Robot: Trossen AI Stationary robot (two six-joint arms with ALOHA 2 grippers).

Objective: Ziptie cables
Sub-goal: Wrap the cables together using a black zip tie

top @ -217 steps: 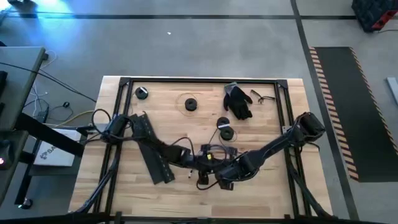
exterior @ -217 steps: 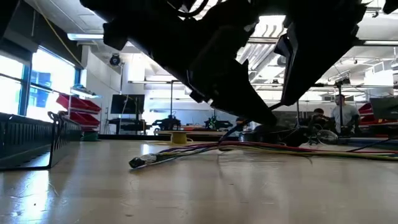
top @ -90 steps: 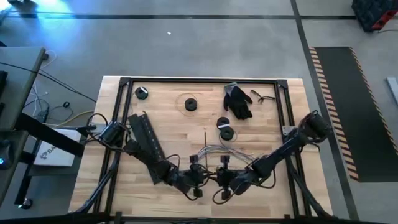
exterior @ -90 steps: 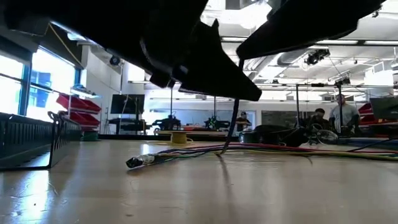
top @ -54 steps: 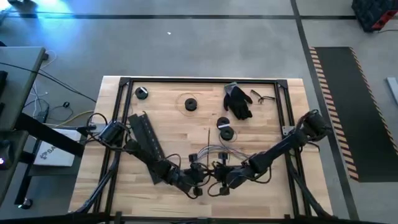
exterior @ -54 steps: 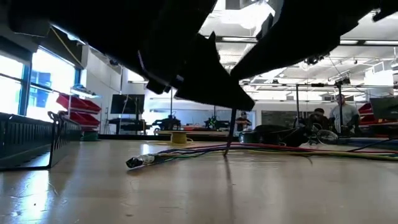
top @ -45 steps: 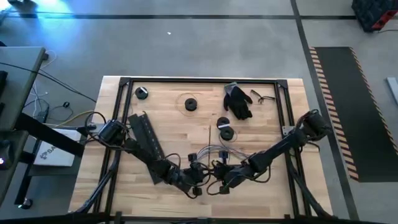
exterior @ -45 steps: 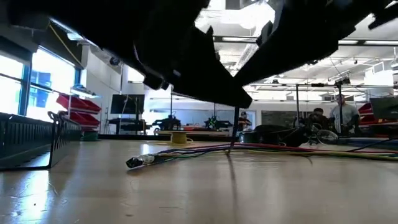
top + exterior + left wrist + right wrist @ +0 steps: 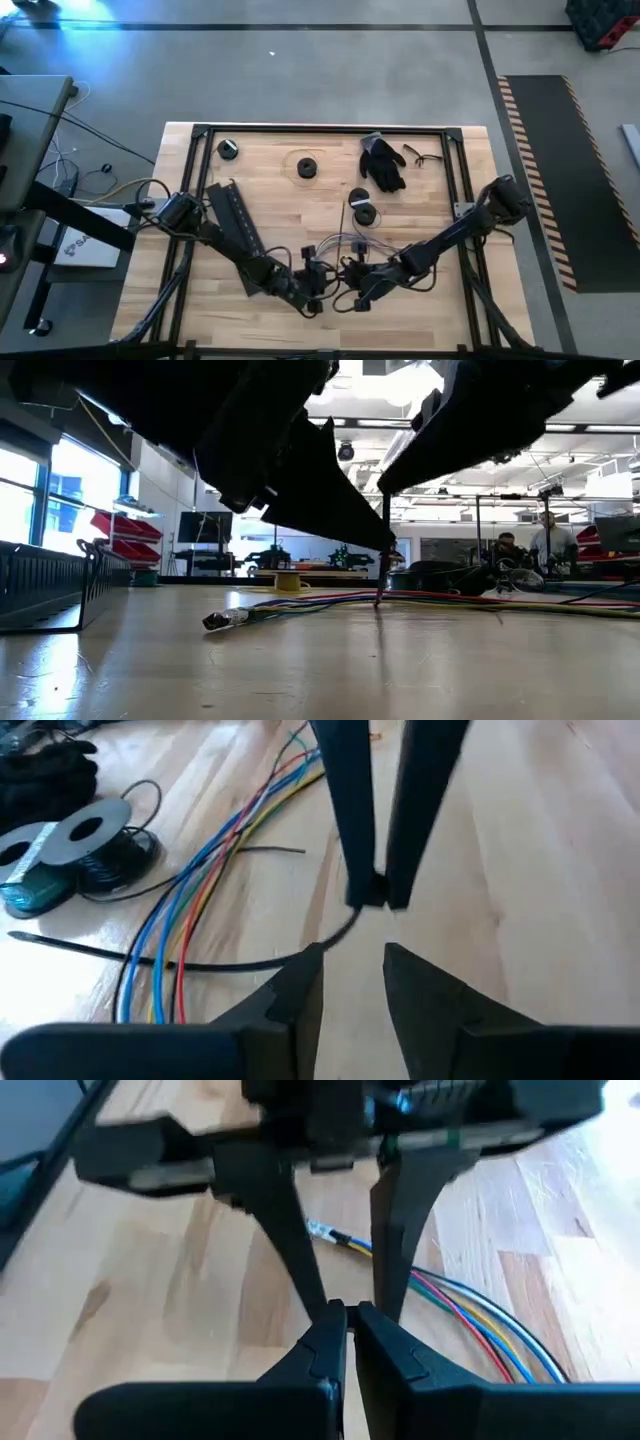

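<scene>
The cables (image 9: 345,243) are a loose bundle of coloured wires (image 9: 220,850) lying flat on the wooden table, with a connector end (image 9: 220,620) toward the near side. A thin black zip tie (image 9: 150,960) lies across them and curves up. My right gripper (image 9: 375,900) is shut on the tie near the table's near edge (image 9: 347,289). My left gripper (image 9: 350,955) faces it, open. In the right wrist view its fingers (image 9: 290,1230) stand on either side of my right fingertips (image 9: 330,1330), touching nothing. My right gripper pinches one end of the zip tie (image 9: 357,913) between its two fingertips, coming at it slanting down from above. The tie stands nearly upright below the fingers (image 9: 385,550). Its lower part bends onto the table and runs across the cables.
A black slotted duct strip (image 9: 235,235) lies on the left of the table. Spools (image 9: 306,167) (image 9: 364,212) (image 9: 228,149), a black glove (image 9: 383,162) and safety glasses (image 9: 422,156) lie farther back. A black frame (image 9: 320,128) borders the table. People stand in the room behind (image 9: 548,545).
My right gripper has edged toward my left gripper, staying shut on the zip tie. The tie stays upright and has shifted slightly with it. The cables have not moved.
</scene>
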